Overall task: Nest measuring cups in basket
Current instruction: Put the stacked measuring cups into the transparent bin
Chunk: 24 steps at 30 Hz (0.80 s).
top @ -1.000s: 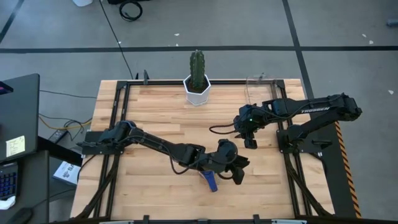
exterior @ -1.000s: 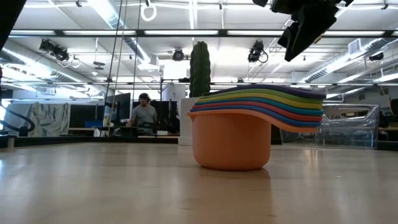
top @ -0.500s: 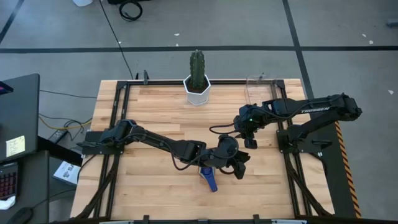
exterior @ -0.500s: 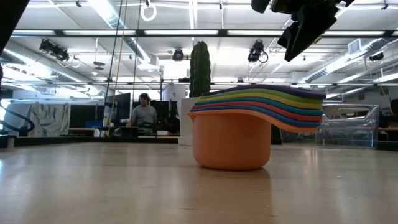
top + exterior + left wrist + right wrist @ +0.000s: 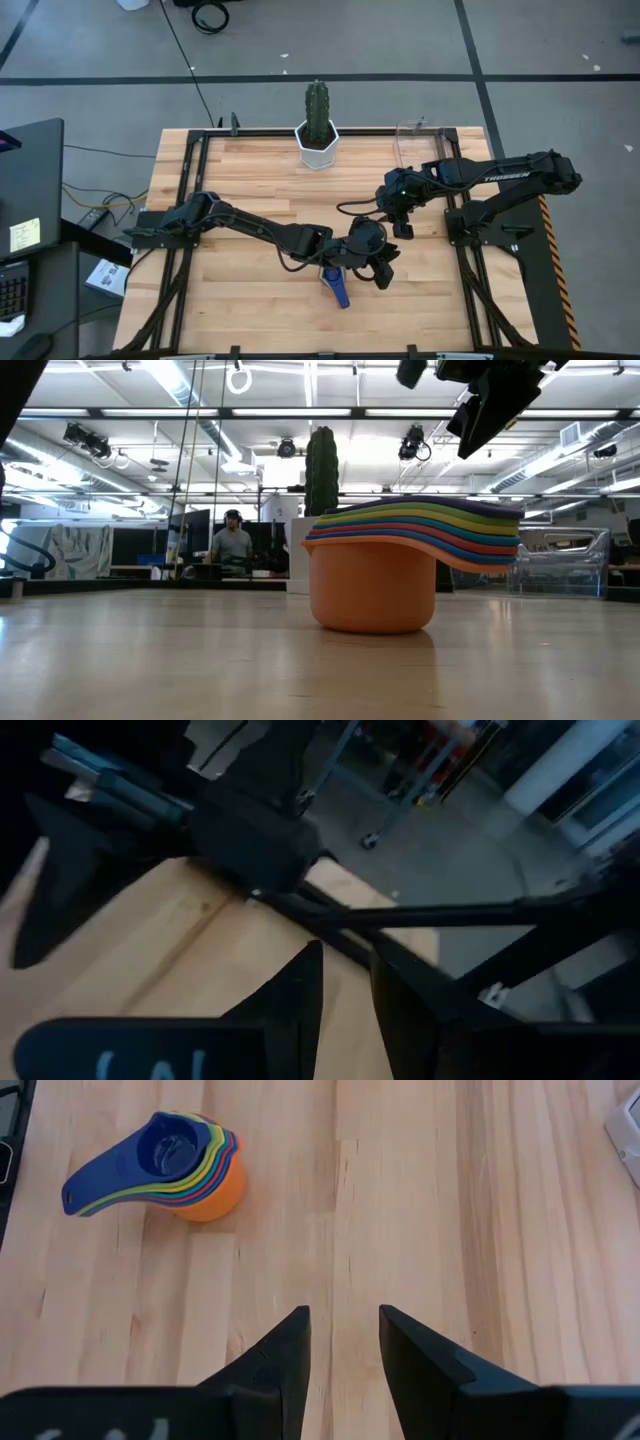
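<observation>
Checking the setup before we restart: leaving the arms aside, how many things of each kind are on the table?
measuring cups: 7, nested in one stack on the table
basket: 1
potted cactus: 1
Total: 9

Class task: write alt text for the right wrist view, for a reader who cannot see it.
A nested stack of coloured measuring cups, blue on top and orange at the bottom, sits on a wooden table. The right pincer hangs above bare wood, open and empty, apart from the stack.
</observation>
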### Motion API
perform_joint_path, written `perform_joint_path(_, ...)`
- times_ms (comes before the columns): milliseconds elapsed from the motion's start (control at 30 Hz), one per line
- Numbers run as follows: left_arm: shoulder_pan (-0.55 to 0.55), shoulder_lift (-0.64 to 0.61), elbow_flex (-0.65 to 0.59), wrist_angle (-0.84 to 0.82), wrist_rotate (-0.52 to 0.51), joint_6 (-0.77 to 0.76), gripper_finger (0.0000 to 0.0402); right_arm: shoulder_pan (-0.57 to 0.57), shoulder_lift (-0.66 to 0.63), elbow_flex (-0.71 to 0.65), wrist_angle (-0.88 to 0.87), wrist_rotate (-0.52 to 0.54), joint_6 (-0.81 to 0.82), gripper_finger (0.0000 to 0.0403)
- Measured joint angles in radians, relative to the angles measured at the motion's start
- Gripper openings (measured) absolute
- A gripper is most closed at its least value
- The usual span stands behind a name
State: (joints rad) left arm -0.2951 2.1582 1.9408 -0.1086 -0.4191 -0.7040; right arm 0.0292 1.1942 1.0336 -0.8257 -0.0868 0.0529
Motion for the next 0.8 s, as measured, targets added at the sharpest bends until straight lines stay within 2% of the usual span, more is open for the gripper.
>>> perform_joint_path(167, -0.005, -0.054, -0.001, -0.135, -0.010, 0.042, 0.0091, 0.000, 0.000, 0.000, -0.011, 0.000, 0.008, 0.0125)
perform_joint_path(267, -0.021, -0.112, 0.000, -0.220, -0.052, 0.099, 0.0091, 0.000, 0.000, 0.000, -0.021, 0.000, 0.008, 0.0125)
perform_joint_path(367, -0.048, -0.165, 0.000, -0.300, -0.154, 0.158, 0.0091, 0.000, -0.001, 0.000, -0.027, 0.000, 0.008, 0.0125)
perform_joint_path(500, -0.091, -0.218, 0.001, -0.486, -0.328, 0.202, 0.0091, 0.000, -0.001, 0.000, -0.027, 0.000, 0.008, 0.0125)
perform_joint_path(567, -0.113, -0.233, 0.001, -0.629, -0.459, 0.153, 0.0091, 0.000, -0.001, 0.000, -0.025, 0.000, 0.008, 0.0125)
perform_joint_path(667, -0.131, -0.238, 0.000, -0.885, -0.627, -0.045, 0.0091, 0.000, -0.001, 0.000, -0.023, 0.000, 0.008, 0.0125)
perform_joint_path(800, -0.139, -0.245, 0.000, -1.216, -0.667, -0.297, 0.0091, 0.000, 0.000, 0.000, -0.022, 0.000, 0.009, 0.0125)
